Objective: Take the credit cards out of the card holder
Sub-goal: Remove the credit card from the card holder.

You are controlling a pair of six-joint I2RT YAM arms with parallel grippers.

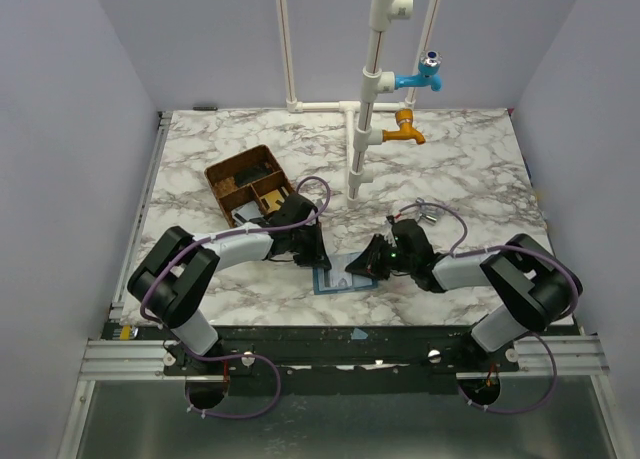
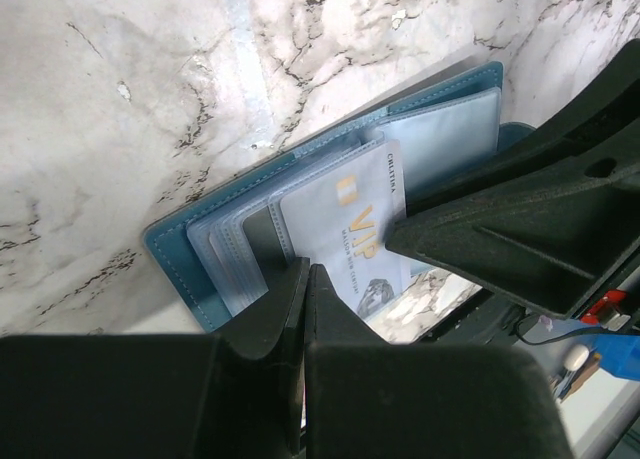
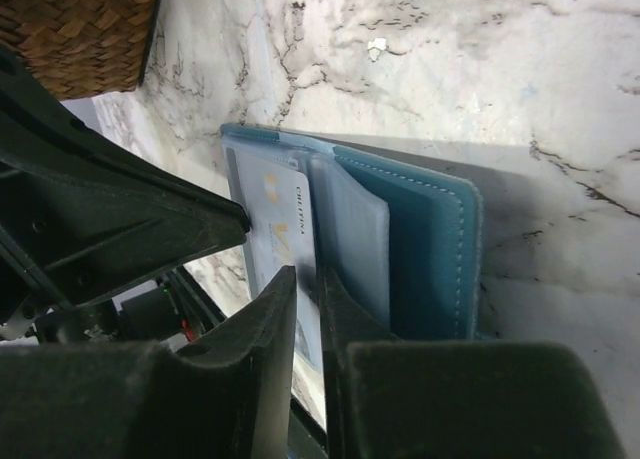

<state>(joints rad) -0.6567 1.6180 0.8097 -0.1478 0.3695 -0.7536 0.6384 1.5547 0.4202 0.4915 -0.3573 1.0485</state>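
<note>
The blue card holder point(image 1: 335, 279) lies open on the marble table between my two grippers, its clear sleeves showing point(image 2: 175, 254) point(image 3: 430, 249). A pale credit card point(image 2: 345, 224) with gold lettering sticks partly out of a sleeve point(image 3: 285, 214). My left gripper point(image 1: 312, 257) is shut, its tips point(image 2: 306, 271) resting on the holder's sleeves with nothing visible between them. My right gripper point(image 1: 368, 269) comes in from the other side. Its jaws point(image 3: 308, 279) are closed down to a narrow gap around the card's free edge.
A brown woven divided tray point(image 1: 250, 184) stands behind the left arm point(image 3: 80, 29). A white pipe stand point(image 1: 370, 109) with a blue tap point(image 1: 425, 76) and an orange tap point(image 1: 405, 129) rises at the back centre.
</note>
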